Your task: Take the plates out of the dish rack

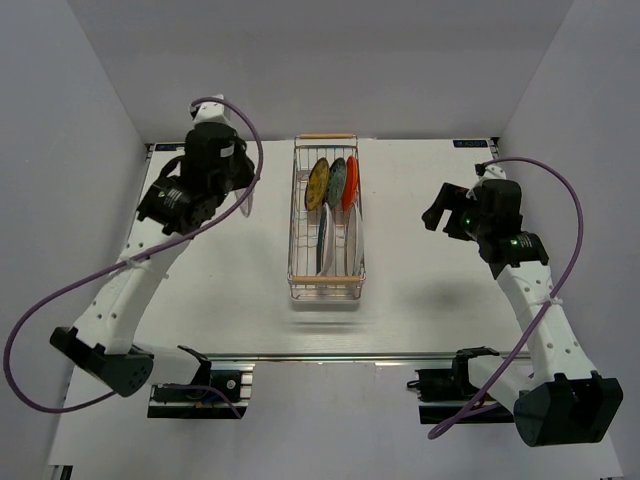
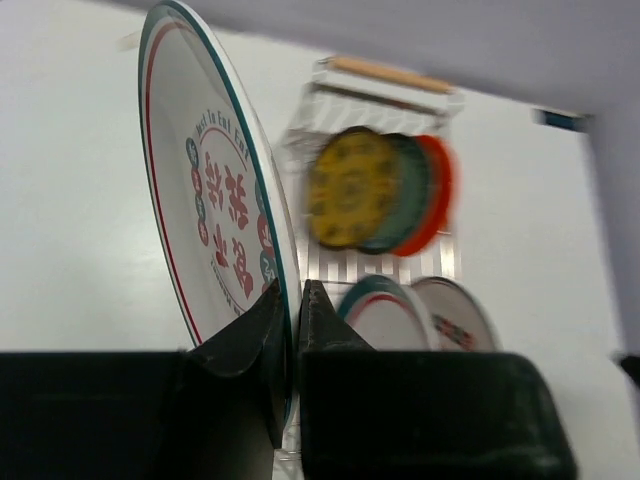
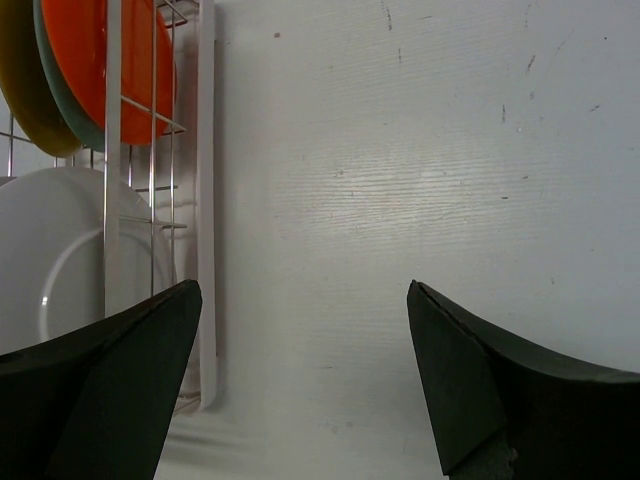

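The left gripper is clenched on the rim of a white plate with red marks, held upright left of the dish rack. The rack sits mid-tabletop, with three small coloured plates at its far end and two white plates nearer. The right gripper hangs released to the rack's right.

On my screen I see a matte white tabletop with faint wood grain. The right wrist view picks up small dark specks on it. Plain pale grey walls close it in: a back wall, a left wall and a right wall. A silver metal rail runs along the near edge. The light is even and the shadows soft.
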Available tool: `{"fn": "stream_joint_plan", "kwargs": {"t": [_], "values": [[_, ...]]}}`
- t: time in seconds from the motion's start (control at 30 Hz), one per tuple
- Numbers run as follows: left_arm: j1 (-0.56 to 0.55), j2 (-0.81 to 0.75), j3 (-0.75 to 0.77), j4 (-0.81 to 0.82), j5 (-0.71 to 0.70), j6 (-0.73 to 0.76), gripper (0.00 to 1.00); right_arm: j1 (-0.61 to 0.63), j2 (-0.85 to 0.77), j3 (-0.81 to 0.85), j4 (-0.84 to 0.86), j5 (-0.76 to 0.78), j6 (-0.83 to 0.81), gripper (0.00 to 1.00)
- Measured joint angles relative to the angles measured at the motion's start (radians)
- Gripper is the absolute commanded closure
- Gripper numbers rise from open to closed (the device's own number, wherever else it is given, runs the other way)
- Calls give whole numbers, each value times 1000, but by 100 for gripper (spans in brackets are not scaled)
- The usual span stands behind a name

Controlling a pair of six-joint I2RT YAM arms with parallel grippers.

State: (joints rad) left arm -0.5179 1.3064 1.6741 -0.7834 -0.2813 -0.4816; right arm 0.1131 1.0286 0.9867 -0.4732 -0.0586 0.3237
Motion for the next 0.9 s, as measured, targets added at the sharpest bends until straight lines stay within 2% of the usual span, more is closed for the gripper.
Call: {"fn": "stream_joint_plan", "kwargs": {"t": [0.17, 0.37, 0.5, 0.67, 0.87, 0.9], "values": [[10, 114, -82, -95, -233, -54, 100, 0, 18, 0, -5, 23, 0, 11], [18, 238, -241, -170, -384, -123, 100, 0, 54, 0, -28, 37, 1, 11], [34, 258, -347, -146, -433, -131, 100, 0, 78, 1, -43, 39, 1, 11], [75, 301, -447, -12, -443, -59, 100, 0, 89, 1, -53, 44, 1, 11], [104, 372, -463, 118, -412, 40, 100, 0, 91, 1, -53, 45, 1, 11], [104, 384, -462, 128, -415, 53, 95, 0, 92, 1, -54, 46, 1, 11]]}}
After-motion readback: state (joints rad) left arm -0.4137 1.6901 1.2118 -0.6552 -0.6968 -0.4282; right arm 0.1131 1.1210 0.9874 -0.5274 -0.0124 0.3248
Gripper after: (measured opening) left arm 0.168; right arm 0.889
